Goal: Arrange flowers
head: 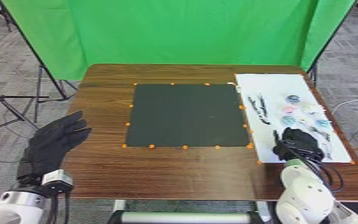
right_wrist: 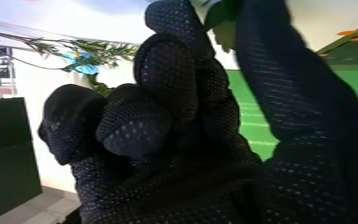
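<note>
In the head view, the left hand (head: 53, 139) is relaxed, its fingers loosely straight, near the left side of the tabletop (head: 167, 175). At the right, the right hand (head: 300, 143) is over the near part of a white sheet (head: 270, 85); whether it has anything clamped I cannot tell. Farther along that sheet lie the flowers (head: 289, 120), with dark stems (head: 258, 109) to their left. The dark mat (head: 189, 115) is left of the sheet. With the blooms so close together, a careless sweep of the hand could snag a neighbour and drag it along.

In the right wrist view, a green leaf (right_wrist: 221, 26) shows right against the glove, while a blue bloom (right_wrist: 86, 62) and thin-leaved sprigs (right_wrist: 113, 50) are near it. Closing on foliage rather than stem might tear the leaf or let the flower twist and slip.
</note>
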